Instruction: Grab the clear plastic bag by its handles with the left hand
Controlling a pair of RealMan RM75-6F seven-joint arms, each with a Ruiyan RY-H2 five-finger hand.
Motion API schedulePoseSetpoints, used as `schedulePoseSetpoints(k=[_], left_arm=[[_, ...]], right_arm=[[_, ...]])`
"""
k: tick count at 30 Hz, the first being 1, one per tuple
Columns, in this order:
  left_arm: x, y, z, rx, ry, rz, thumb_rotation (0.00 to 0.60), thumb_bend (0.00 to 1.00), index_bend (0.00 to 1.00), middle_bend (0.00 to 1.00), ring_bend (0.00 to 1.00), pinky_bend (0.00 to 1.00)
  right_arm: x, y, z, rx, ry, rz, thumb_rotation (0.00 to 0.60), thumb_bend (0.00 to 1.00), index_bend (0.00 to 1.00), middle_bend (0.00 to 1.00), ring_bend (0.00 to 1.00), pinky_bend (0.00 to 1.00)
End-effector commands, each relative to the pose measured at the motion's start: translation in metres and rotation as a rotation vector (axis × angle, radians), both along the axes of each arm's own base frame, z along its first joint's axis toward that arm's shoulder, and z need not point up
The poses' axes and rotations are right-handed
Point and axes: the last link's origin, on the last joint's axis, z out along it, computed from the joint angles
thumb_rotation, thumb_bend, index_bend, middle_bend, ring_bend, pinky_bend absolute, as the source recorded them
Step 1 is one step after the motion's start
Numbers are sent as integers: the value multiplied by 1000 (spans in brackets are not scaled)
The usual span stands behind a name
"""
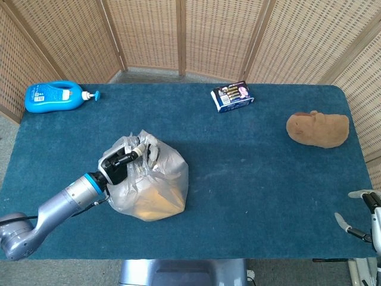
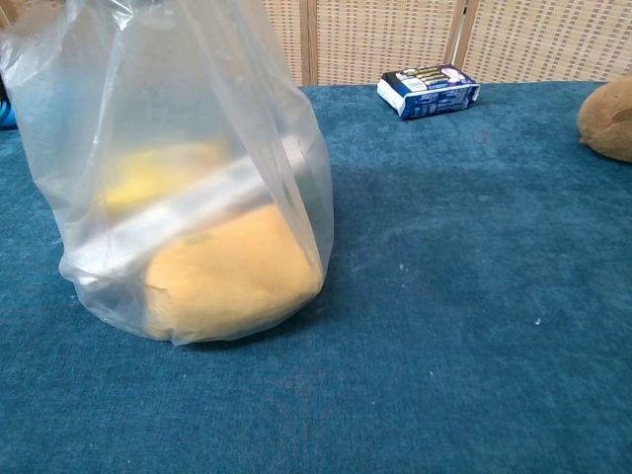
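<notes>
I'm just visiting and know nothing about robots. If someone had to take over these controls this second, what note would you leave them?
Left hand: on top of the clear plastic bag, fingers closed in the gathered plastic at its top, so it appears to hold the handles.
Right hand: only partly in view at the table's near right corner, holding nothing as far as can be seen.
Bag: stands on the blue table near the left front, a yellow-orange item inside, its base on the cloth.
Done: the grab looks made.
Left: confirm that both handles are in the grip, which the plastic hides.
</notes>
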Motion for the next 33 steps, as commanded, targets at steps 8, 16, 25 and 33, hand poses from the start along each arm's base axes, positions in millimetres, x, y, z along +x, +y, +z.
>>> schedulePoseSetpoints(k=[8, 16, 25, 33], left_arm=[[7, 0, 19, 25, -44, -5, 465, 787, 536, 655, 679, 755], [15, -2, 30, 27, -84, 4, 489, 781, 555, 664, 687, 764], [30, -2, 52, 56, -116, -26, 500, 763, 555, 664, 687, 764], [44, 2, 60, 65, -130, -45, 499, 753, 555, 664, 687, 764]], right_arm=[[1, 0, 0, 0, -1, 1, 408, 281, 372, 373, 278, 201], [1, 1, 0, -2, -4, 3, 408, 281, 372, 373, 278, 201], [0, 2, -1, 0, -8, 2, 406, 281, 372, 373, 278, 201], [0, 0, -4, 7, -14, 2, 406, 281, 372, 373, 278, 200]])
